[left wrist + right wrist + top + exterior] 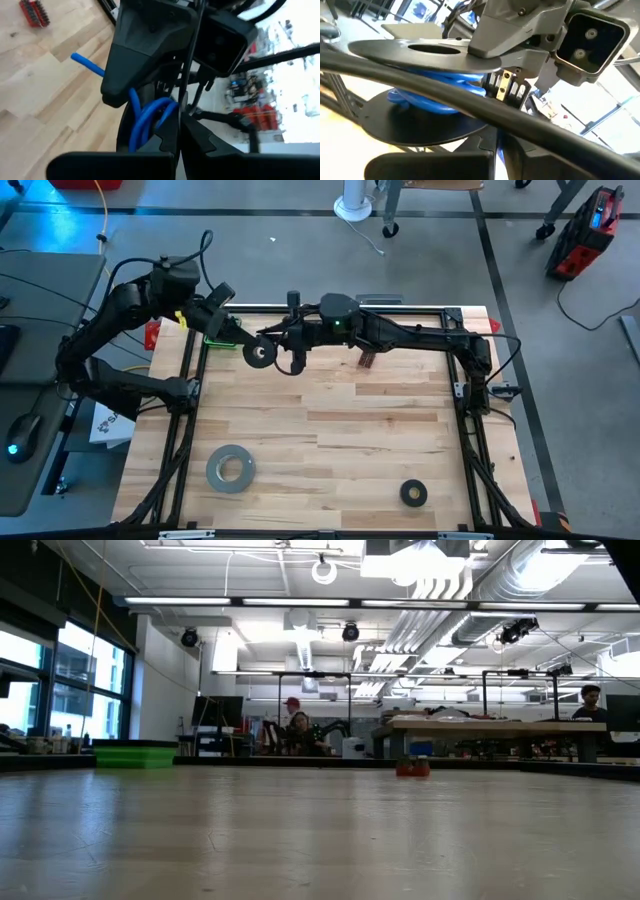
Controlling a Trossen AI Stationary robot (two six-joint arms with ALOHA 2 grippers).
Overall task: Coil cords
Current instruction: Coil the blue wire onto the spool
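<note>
We've got the blue cord (437, 87) wound on the black spool (261, 353), held up over the far part of the wooden surface (330, 450) — left gripper (240, 335) and right gripper (283, 340) meet there, can't tell either one's jaws.

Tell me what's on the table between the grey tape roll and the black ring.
Nothing: in the high view the stretch of wooden table between the grey tape roll and the black ring is bare.
</note>
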